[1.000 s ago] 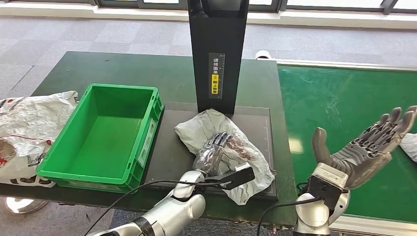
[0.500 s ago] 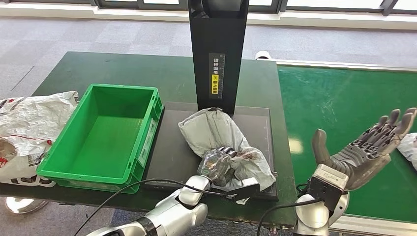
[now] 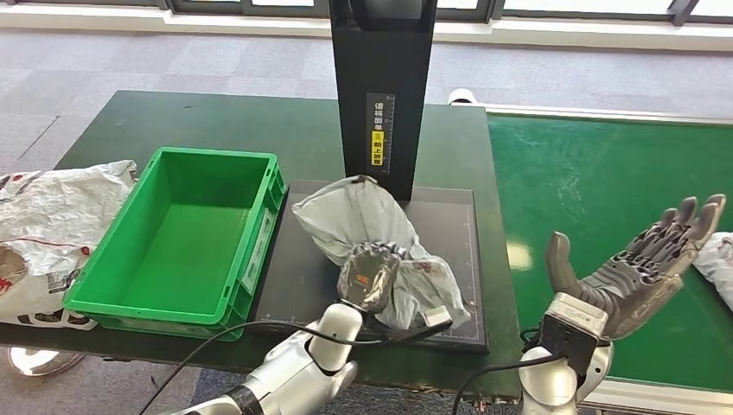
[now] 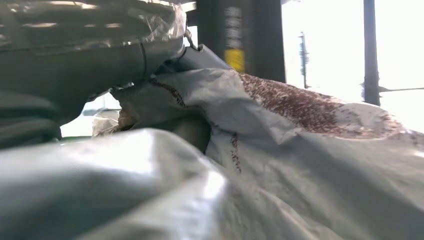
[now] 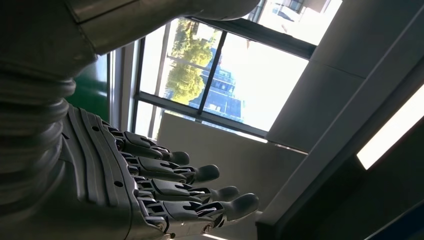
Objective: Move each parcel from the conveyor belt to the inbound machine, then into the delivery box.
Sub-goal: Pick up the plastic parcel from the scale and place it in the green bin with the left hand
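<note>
Head view: a crumpled grey parcel (image 3: 372, 233) is seen lying on the flat black platform of the inbound machine (image 3: 449, 216), just in front of the machine's upright black column (image 3: 380, 86), which carries a yellow and white label. The left hand (image 3: 370, 275) is laid on the near part of the parcel with its fingers clenched into the wrinkled plastic, so that the bag is grasped from the near side. In the left wrist view the grey plastic film of the parcel (image 4: 300, 150) is pressed close against the camera, a reddish-brown stain is visible on it, and the column with its yellow label stands behind. The right hand (image 3: 635, 272) is held up over the green conveyor belt (image 3: 588, 173), palm raised, its fingers spread apart and released with nothing in them; the same spread fingers (image 5: 200, 174) are shown against a window in the right wrist view. At the right edge of the belt, part of another pale parcel (image 3: 717, 259) is seen. To the left of the platform and just beside it, a green delivery box (image 3: 112, 251) stands on the dark table (image 3: 216, 121) with nothing visible inside it. Further left, a crumpled white bag (image 3: 52, 216) rests at the table's edge.
</note>
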`<action>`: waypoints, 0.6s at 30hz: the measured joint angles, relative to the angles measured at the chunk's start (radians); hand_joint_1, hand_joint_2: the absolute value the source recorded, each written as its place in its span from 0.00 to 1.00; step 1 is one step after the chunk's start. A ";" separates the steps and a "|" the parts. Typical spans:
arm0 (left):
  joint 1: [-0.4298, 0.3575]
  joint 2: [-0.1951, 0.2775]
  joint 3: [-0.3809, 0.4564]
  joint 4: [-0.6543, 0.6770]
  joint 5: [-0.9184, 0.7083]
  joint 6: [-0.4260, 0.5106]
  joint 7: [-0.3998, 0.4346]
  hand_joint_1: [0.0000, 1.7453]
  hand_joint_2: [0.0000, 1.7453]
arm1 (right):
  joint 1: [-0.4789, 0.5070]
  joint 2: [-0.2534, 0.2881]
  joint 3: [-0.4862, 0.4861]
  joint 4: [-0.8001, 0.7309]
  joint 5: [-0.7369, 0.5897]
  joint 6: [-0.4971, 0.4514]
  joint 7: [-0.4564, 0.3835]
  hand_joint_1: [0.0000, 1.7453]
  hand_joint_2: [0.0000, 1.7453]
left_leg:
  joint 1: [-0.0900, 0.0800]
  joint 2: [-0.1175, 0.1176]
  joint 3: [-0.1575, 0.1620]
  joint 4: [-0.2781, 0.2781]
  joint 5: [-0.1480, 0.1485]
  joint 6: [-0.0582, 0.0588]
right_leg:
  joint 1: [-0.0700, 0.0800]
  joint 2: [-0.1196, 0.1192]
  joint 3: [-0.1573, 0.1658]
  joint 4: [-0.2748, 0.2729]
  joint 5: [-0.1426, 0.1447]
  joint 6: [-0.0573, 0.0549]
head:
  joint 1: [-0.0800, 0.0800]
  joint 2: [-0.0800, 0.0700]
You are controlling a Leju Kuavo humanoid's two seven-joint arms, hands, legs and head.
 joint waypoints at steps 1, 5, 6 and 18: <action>0.004 0.013 0.028 -0.043 -0.001 0.001 0.014 1.00 1.00 | 0.004 0.000 0.000 -0.001 -0.002 0.000 0.000 0.00 1.00 | 0.000 0.000 0.000 0.000 0.000 0.000 | 0.000 0.000 0.000 0.000 0.000 0.000 | 0.000 0.000; 0.018 0.056 0.099 -0.167 -0.002 0.001 0.061 1.00 1.00 | 0.008 -0.001 0.000 -0.004 -0.006 -0.001 0.000 0.00 1.00 | 0.000 -0.001 0.000 0.000 0.000 0.000 | 0.000 -0.001 0.001 0.000 0.000 0.000 | 0.000 0.000; 0.020 0.069 0.103 -0.193 -0.002 0.001 0.091 1.00 1.00 | 0.008 -0.001 0.000 -0.005 -0.008 -0.001 0.000 0.00 1.00 | 0.000 -0.001 0.000 0.000 0.001 0.000 | 0.000 -0.001 0.000 0.000 0.000 0.000 | 0.000 0.000; 0.019 0.397 0.118 -0.690 -0.003 0.001 0.282 1.00 1.00 | 0.048 -0.002 -0.008 -0.037 -0.025 -0.001 0.001 0.00 1.00 | 0.002 0.000 0.000 -0.001 0.001 -0.002 | 0.002 0.001 -0.001 0.001 0.000 -0.002 | 0.000 0.000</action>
